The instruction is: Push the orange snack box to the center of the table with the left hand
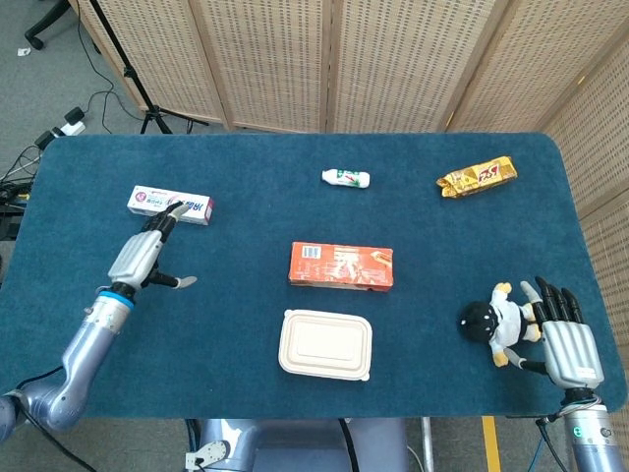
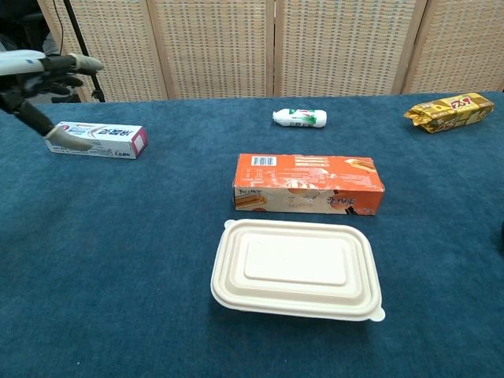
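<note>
Table cloth (image 1: pixel 246 226): deep teal blue.
Snack box (image 1: pixel 341 265): orange, white label panel.
Lidded container (image 1: pixel 325 344): cream.
Toothpaste box (image 1: pixel 169 205): white, red ends.
Bottle (image 1: pixel 346 178): white, green-red label.
Wrapper (image 1: pixel 477 177): gold, red lettering.
Plush toy (image 1: pixel 496 320): black head, white body, yellow feet.
Left hand (image 1: pixel 147 254): grey, blue wrist band.
Right hand (image 1: pixel 562 339): grey palm, dark fingers.
</note>
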`<state>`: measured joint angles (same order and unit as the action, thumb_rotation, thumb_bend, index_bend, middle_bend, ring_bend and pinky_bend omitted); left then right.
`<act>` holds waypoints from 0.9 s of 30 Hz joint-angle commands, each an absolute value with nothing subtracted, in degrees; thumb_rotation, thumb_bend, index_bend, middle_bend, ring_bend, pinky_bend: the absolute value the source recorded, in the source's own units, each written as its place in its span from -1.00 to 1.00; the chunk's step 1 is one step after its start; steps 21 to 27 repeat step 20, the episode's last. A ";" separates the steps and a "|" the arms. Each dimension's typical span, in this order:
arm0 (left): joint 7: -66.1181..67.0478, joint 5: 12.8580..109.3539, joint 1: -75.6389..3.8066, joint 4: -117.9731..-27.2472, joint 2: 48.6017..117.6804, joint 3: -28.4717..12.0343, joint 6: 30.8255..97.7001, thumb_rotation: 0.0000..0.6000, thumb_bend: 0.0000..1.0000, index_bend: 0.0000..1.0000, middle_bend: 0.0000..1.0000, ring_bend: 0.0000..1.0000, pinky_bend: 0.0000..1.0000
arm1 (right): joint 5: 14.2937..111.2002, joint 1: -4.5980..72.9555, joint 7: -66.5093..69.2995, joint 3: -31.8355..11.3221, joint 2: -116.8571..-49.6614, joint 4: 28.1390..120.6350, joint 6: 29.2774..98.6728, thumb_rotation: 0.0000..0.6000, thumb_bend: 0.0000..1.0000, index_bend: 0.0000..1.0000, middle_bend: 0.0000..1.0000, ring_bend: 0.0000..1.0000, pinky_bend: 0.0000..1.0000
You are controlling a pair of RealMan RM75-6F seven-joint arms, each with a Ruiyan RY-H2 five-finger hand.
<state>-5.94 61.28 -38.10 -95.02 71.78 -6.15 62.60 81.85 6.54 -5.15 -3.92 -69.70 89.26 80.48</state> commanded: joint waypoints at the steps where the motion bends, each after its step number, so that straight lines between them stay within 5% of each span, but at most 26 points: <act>1: 8.17 74.09 -27.37 -88.95 73.28 2.59 79.83 1.00 -0.87 -1.00 -1.00 -1.00 -1.00 | 81.99 6.40 -5.34 -4.06 -69.87 89.17 81.02 1.00 -0.89 -0.96 -1.00 -1.00 -1.00; 12: 5.75 77.12 -15.35 -82.60 78.00 4.80 90.40 1.00 -0.88 -1.00 -1.00 -1.00 -1.00 | 82.69 6.40 -5.46 -3.75 -70.01 89.44 81.10 1.00 -0.89 -0.96 -1.00 -1.00 -1.00; 27: 4.95 80.07 -13.26 -80.54 78.37 3.94 91.44 1.00 -0.88 -1.00 -1.00 -1.00 -1.00 | 83.10 6.35 -5.82 -3.48 -70.17 89.36 81.18 1.00 -0.89 -0.96 -1.00 -1.00 -1.00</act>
